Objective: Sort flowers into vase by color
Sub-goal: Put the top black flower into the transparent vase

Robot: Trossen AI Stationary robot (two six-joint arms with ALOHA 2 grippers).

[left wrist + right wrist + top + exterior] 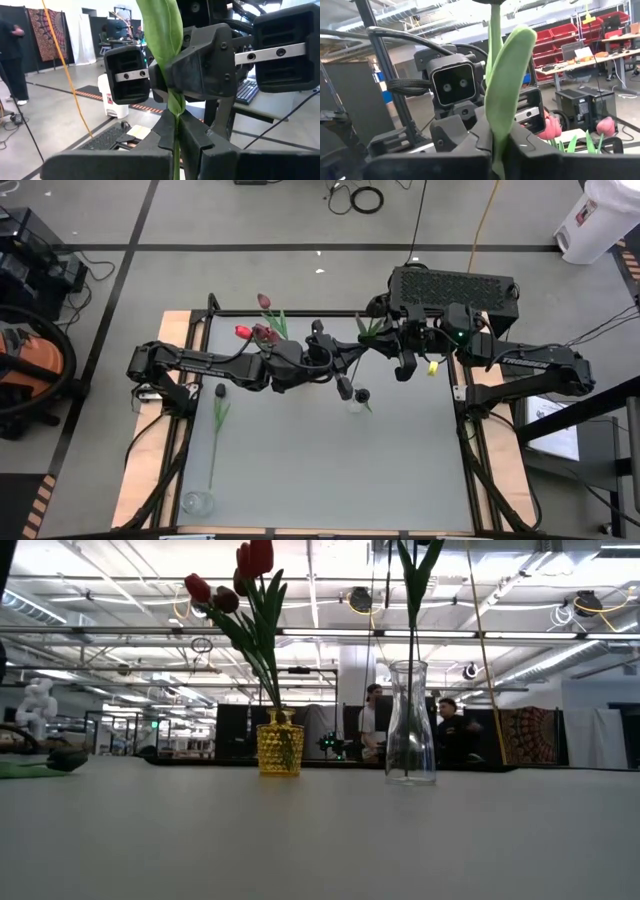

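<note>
One flower with a long green stem stands upright over the clear glass vase, and its stem ends above the vase. My left gripper and my right gripper face each other closely above the vase, both shut on this flower. They are above the top of the low view. A yellow vase at the far left holds red tulips. Another flower with a dark head lies flat on the table's left side. My left gripper pinches the thin stem between its two fingers, just under the leaf. The fingers come level from the table's left and lie across the upright stem. My right gripper pinches the long green leaf together with the stem, close above the left gripper's hold. Its fingers come about level from the table's right, across the stem. The flower hangs upright with its lower end above the clear vase.
A black box stands at the table's far edge behind my right arm. A small clear glass sits at the near left corner. People stand in the room beyond the table.
</note>
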